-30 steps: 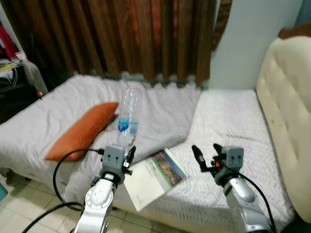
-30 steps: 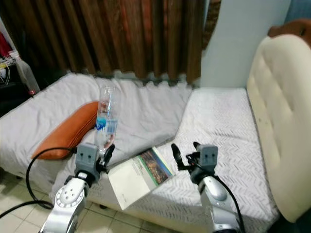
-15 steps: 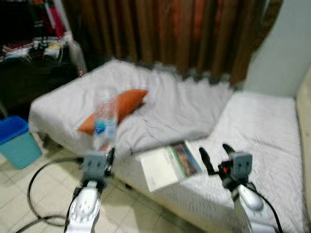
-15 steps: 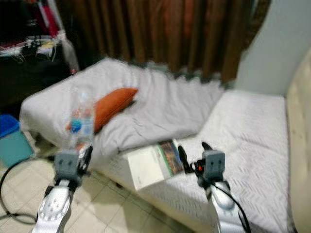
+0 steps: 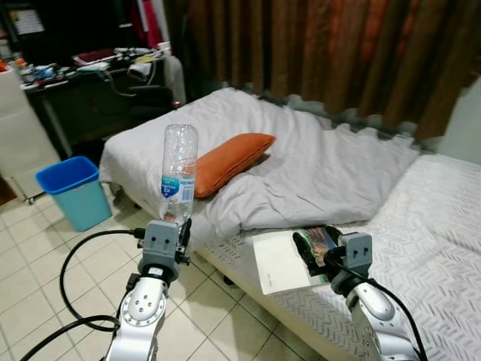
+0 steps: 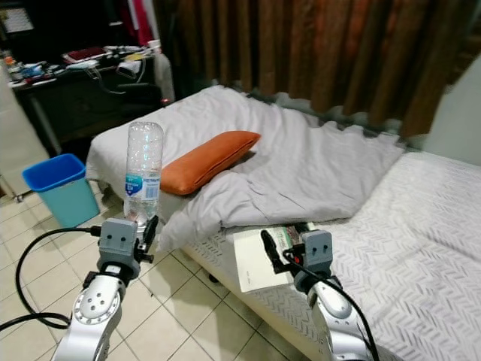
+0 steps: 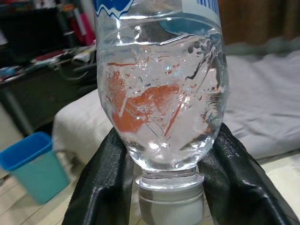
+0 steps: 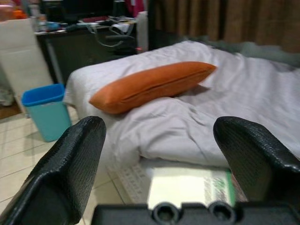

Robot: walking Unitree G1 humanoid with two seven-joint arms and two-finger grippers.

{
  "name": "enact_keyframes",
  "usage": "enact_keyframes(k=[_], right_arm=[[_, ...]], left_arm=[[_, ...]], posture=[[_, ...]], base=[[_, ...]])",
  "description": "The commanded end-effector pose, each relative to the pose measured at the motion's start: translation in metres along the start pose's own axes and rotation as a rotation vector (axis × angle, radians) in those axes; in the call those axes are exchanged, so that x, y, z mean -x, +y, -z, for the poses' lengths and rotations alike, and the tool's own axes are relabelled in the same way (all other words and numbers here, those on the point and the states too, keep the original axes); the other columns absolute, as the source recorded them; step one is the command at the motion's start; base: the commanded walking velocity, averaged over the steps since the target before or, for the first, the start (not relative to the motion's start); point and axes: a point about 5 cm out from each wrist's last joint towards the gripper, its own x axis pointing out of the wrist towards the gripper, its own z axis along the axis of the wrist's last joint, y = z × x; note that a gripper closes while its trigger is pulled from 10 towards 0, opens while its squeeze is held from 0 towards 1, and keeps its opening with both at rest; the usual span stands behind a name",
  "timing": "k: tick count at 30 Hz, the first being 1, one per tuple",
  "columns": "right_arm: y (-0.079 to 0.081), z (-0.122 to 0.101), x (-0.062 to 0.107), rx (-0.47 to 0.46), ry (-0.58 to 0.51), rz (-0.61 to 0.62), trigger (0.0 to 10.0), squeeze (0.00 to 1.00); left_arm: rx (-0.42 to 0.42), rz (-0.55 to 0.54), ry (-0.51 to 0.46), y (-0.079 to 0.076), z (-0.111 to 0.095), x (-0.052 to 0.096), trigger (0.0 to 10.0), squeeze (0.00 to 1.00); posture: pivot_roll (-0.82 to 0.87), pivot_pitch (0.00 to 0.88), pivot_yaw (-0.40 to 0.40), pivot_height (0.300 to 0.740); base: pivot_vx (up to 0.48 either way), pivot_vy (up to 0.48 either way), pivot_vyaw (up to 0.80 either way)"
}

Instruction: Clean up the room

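1. Clear plastic water bottle [image 5: 178, 172] stands upside down in the left gripper [image 5: 178, 226], at the lower left of the left eye view, with its blue label near the middle.
2. In the left wrist view, the two black fingers [image 7: 104, 187] pinch the bottle's neck just above its white cap [image 7: 170, 205].
3. Low and right of the middle of that eye view is the right gripper [image 5: 310, 249], and its fingers [image 8: 65, 164] are spread wide with nothing between them.
4. A closed book [image 5: 289, 258] lies on the near edge of the bed [image 5: 421, 241], just past the right gripper.
5. An orange pillow [image 5: 228, 159] rests on the rumpled grey blanket [image 5: 323, 173] near the middle of the picture.
6. A blue bin [image 5: 74, 191] stands on the tiled floor [image 5: 45, 278] at the left side, apart from the bed.
7. A dark desk [image 5: 90, 90] with cluttered things on top sits in the upper left corner.
8. Brown curtains [image 5: 316, 53] hang along the top, behind the bed.
9. A black cable [image 5: 71, 263] loops over the floor beside the left arm.
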Motion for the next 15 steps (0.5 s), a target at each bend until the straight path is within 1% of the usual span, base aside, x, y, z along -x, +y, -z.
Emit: enact_keyframes(k=[1, 2, 3, 4, 5, 6, 8, 10, 11, 12, 13, 14, 15], right_arm=[[0.001, 0.0, -0.003, -0.007, 0.014, -0.017, 10.0, 0.0], [0.001, 0.0, -0.003, -0.007, 0.014, -0.017, 10.0, 0.0], [0.004, 0.002, -0.003, -0.021, 0.018, -0.042, 10.0, 0.0], [0.004, 0.002, -0.003, -0.021, 0.018, -0.042, 10.0, 0.0], [0.007, 0.004, -0.003, -0.029, 0.025, -0.066, 10.0, 0.0], [0.007, 0.004, -0.003, -0.029, 0.025, -0.066, 10.0, 0.0], [0.017, 0.008, -0.001, -0.044, 0.034, -0.128, 10.0, 0.0], [0.017, 0.008, -0.001, -0.044, 0.034, -0.128, 10.0, 0.0], [0.019, 0.009, -0.001, -0.051, 0.037, -0.148, 10.0, 0.0], [0.019, 0.009, -0.001, -0.051, 0.037, -0.148, 10.0, 0.0], [0.029, 0.009, -0.001, -0.016, 0.047, -0.225, 10.0, 0.0], [0.029, 0.009, -0.001, -0.016, 0.047, -0.225, 10.0, 0.0], [0.032, 0.009, -0.004, -0.016, 0.056, -0.249, 10.0, 0.0]], left_arm=[[-0.007, 0.007, -0.01, -0.001, -0.002, -0.001, 10.0, 0.0], [-0.007, 0.007, -0.01, -0.001, -0.002, -0.001, 10.0, 0.0], [0.049, 0.005, 0.03, -0.002, 0.003, 0.001, 10.0, 0.0], [0.049, 0.005, 0.03, -0.002, 0.003, 0.001, 10.0, 0.0], [0.129, -0.013, 0.074, -0.002, 0.007, 0.0, 10.0, 0.0], [0.129, -0.013, 0.074, -0.002, 0.007, 0.0, 10.0, 0.0], [0.059, -0.015, 0.054, -0.003, 0.004, 0.001, 10.0, 0.0], [0.059, -0.015, 0.054, -0.003, 0.004, 0.001, 10.0, 0.0], [0.021, -0.011, 0.035, -0.003, 0.002, 0.001, 10.0, 0.0], [0.021, -0.011, 0.035, -0.003, 0.002, 0.001, 10.0, 0.0], [0.059, 0.007, 0.016, -0.005, 0.0, 0.003, 10.0, 0.0], [0.059, 0.007, 0.016, -0.005, 0.0, 0.003, 10.0, 0.0], [0.057, 0.009, 0.014, -0.005, -0.001, 0.004, 10.0, 0.0]], posture=[[0.04, 0.0, 0.024, 0.74], [0.04, 0.0, 0.024, 0.74], [0.05, 0.0, 0.029, 0.74], [0.05, 0.0, 0.029, 0.74], [0.05, 0.0, 0.029, 0.74], [0.05, 0.0, 0.029, 0.74], [0.06, 0.0, 0.025, 0.74], [0.06, 0.0, 0.025, 0.74], [0.06, 0.0, 0.025, 0.74], [0.06, 0.0, 0.025, 0.74], [0.07, 0.0, 0.019, 0.74], [0.07, 0.0, 0.019, 0.74], [0.08, 0.0, 0.015, 0.74]], base=[[0.0, 0.0, 0.55], [0.0, 0.0, 0.55], [0.0, 0.0, 0.52], [0.0, 0.0, 0.52], [0.0, 0.0, 0.52], [0.0, 0.0, 0.52], [0.0, 0.0, 0.51], [0.0, 0.0, 0.51], [0.0, 0.0, 0.5], [0.0, 0.0, 0.5], [0.0, 0.0, 0.52], [0.0, 0.0, 0.52], [0.0, 0.0, 0.51]])
